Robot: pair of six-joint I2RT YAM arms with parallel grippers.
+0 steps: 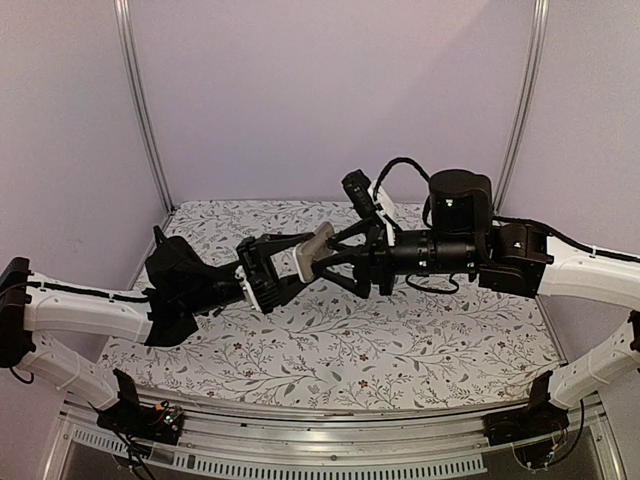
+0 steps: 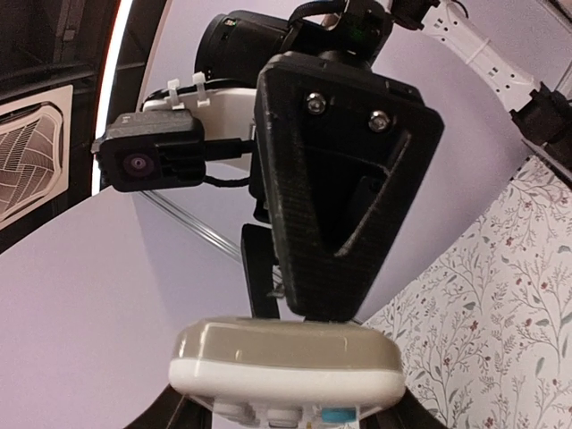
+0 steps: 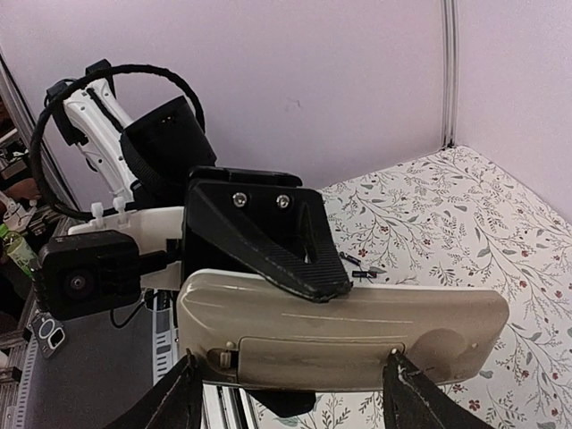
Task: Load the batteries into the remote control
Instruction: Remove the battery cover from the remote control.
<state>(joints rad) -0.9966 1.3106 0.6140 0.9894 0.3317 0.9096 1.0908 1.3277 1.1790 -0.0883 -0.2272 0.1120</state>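
Now, remote control: in the air between the two grippers, tan back turned toward the right gripper, long side level.
left gripper: clamped on the remote control, one finger on the upper long edge, the other on the lower.
right gripper: fingers apart, tips at the lower edge of the back, one on either side of the cover; gripping nothing.
handling: a light, stiff plastic shell, smooth and probably slippery. The cover looks thin and could snap if pried hard. Best held by the long edges, clear of the cover.
batteries: probably the small dark bits on the cloth beyond the left gripper's finger; too small to be sure.
in the way: the cover seems closed over the recess. The left finger overlaps the back just above it. The left wrist camera sits close beside the remote control's end.
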